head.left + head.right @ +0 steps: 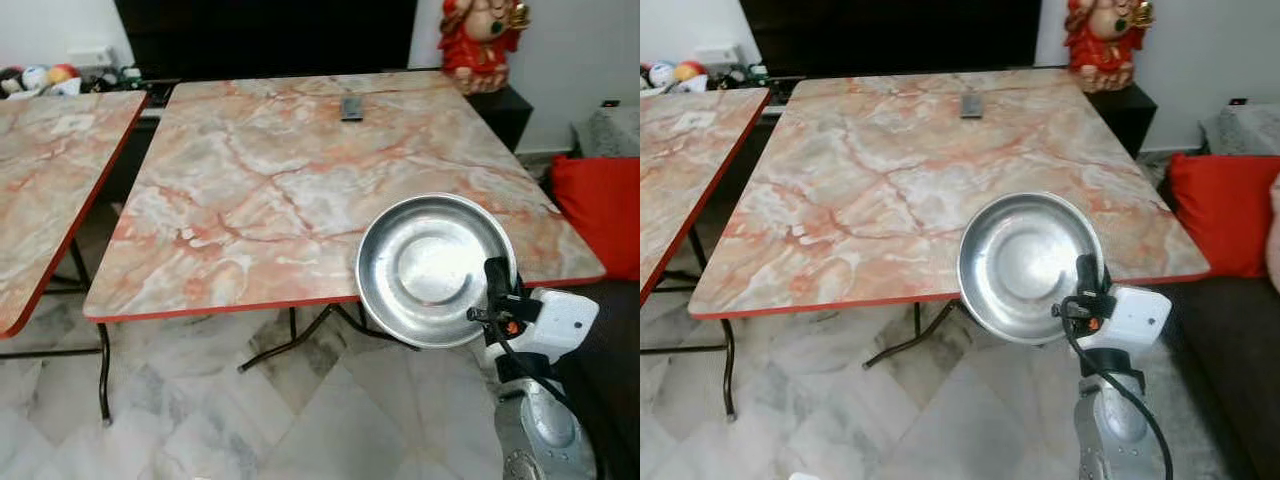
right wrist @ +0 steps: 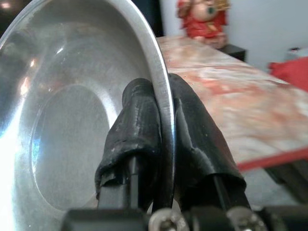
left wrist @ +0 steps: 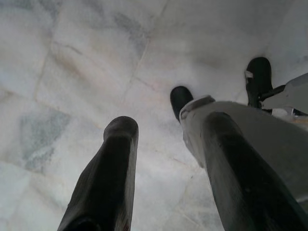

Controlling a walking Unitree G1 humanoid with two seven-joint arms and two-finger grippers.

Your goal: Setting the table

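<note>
In the lower right of the frame, the robot's right gripper (image 1: 497, 275) pinches the rim of a round steel plate (image 1: 430, 265), its two black fingers (image 2: 192, 125) closed on either side of the thin metal edge. The plate is held tilted, hollow face toward the camera, over the near right corner of a marble-patterned table (image 1: 300, 170) with a red edge. A small dark object (image 1: 351, 108) lies near the table's far side, a red figurine (image 1: 480, 40) stands behind it, and a second matching table (image 1: 45, 180) sits at left. The left gripper (image 3: 159, 159) hangs above the pale tiled floor (image 3: 72, 57), fingers apart and holding nothing.
</note>
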